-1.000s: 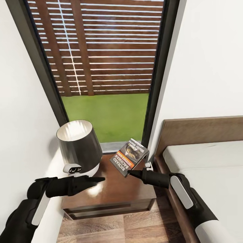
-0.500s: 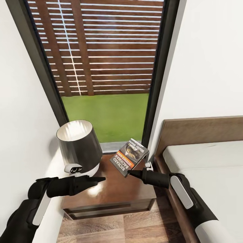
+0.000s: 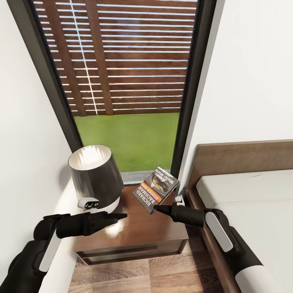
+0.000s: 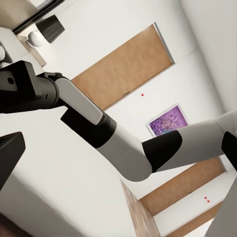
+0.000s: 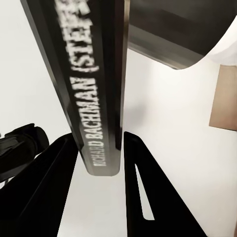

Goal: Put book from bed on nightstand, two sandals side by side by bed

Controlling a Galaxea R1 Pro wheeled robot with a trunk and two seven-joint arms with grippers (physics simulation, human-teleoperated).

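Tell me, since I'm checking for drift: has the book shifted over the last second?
No. In the head view the book sits at the same spot against the lamp and nightstand, pinched by the right gripper.

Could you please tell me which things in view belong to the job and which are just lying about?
Job:
- book, clamped in the right gripper
- nightstand
- bed

Lying about:
- lamp on the nightstand
- window
- lavender picture

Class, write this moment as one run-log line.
right claw: shut on book | book: tilted above nightstand | left claw: empty, beside lamp
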